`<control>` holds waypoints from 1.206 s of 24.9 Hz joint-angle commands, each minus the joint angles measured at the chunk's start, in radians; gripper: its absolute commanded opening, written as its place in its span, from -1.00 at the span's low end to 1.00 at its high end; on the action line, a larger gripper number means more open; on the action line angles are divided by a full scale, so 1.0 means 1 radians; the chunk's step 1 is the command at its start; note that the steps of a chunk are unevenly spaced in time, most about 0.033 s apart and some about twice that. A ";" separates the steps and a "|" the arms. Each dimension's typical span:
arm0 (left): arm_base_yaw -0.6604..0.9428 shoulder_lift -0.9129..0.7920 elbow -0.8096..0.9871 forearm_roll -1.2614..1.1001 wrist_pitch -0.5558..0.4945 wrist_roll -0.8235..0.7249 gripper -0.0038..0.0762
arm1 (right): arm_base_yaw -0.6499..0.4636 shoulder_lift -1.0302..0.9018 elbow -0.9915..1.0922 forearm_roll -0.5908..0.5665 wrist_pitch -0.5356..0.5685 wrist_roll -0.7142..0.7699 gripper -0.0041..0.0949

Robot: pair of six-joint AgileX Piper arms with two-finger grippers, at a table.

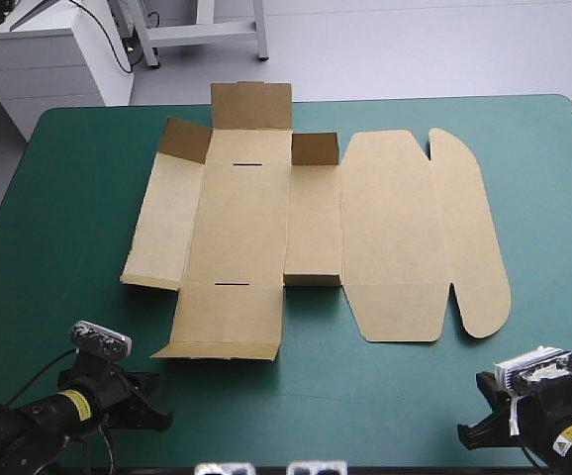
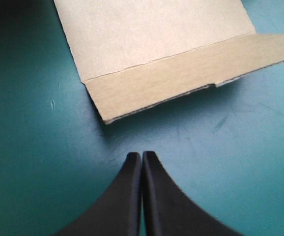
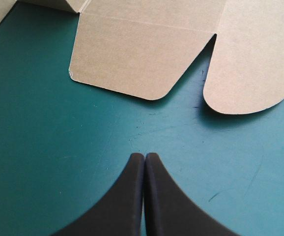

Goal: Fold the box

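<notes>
Two grippers sit at the near edge of your teal-green table (image 1: 58,257), both empty. On the left, the left gripper (image 2: 141,155) has its black fingers (image 2: 125,196) pressed together, just short of the box's (image 1: 266,223) near flap (image 2: 171,83). That brown box lies mostly flat across the table's middle, a few far flaps (image 1: 251,104) raised. The right gripper (image 3: 145,156) is likewise closed, near the rounded flaps (image 3: 132,59).

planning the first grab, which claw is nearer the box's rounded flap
Right. The right claw, shut, has the box's rounded flap close ahead; the left claw, shut, faces the opposite near corner.
</notes>
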 commanded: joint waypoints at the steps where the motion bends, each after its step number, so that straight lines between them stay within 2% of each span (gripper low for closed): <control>1: -0.003 0.006 -0.036 -0.015 -0.050 0.000 -0.92 | 0.001 0.015 -0.031 0.014 -0.051 -0.010 -0.96; 10: -0.003 0.008 -0.054 -0.018 -0.039 -0.008 -0.92 | 0.001 0.015 -0.031 0.014 -0.051 -0.010 -0.96; 17: -0.003 0.027 -0.288 0.021 -0.035 -0.008 -0.92 | 0.001 0.015 -0.031 0.014 -0.055 -0.010 -0.96; 21: -0.003 0.146 -0.478 0.122 0.023 -0.008 -0.92 | 0.001 0.015 -0.031 0.014 -0.056 -0.015 -0.96; 30: -0.003 0.462 -0.708 0.251 0.020 -0.011 -0.92 | 0.001 0.015 -0.031 0.014 -0.056 -0.015 -0.96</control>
